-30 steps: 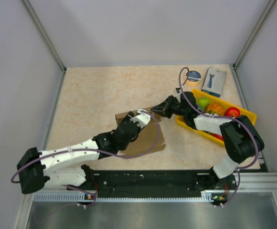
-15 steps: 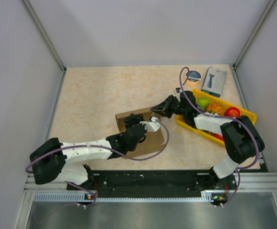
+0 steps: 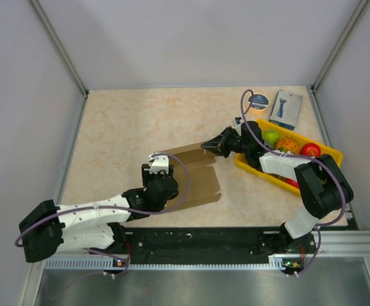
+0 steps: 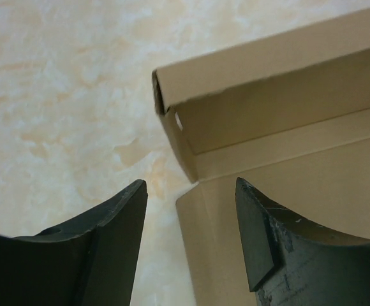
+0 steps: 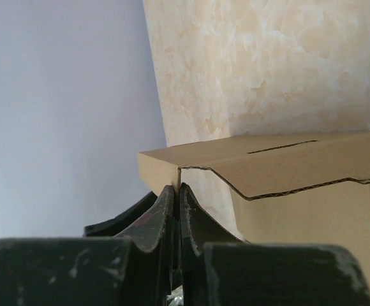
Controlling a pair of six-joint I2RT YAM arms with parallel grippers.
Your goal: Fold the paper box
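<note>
The paper box (image 3: 194, 175) is a brown cardboard sheet, partly folded, lying mid-table with its far wall raised. My right gripper (image 3: 208, 146) is shut on the raised wall's right end flap; the right wrist view shows the cardboard (image 5: 281, 162) pinched between the fingertips (image 5: 166, 197). My left gripper (image 3: 157, 167) is open and empty at the box's left end. In the left wrist view the cardboard's left edge (image 4: 287, 191) lies between the spread fingers (image 4: 261, 236), and the folded corner (image 4: 172, 95) stands ahead of them.
A yellow tray (image 3: 328, 155) holding fruit stands at the right, just behind the right arm. A blue-and-white box (image 3: 286, 108) and a tape roll (image 3: 258, 101) lie at the back right. Grey walls enclose the table.
My left gripper has pulled back off the top of the cardboard to its left end. The box's far wall now shows uncovered. The right gripper has held still.
</note>
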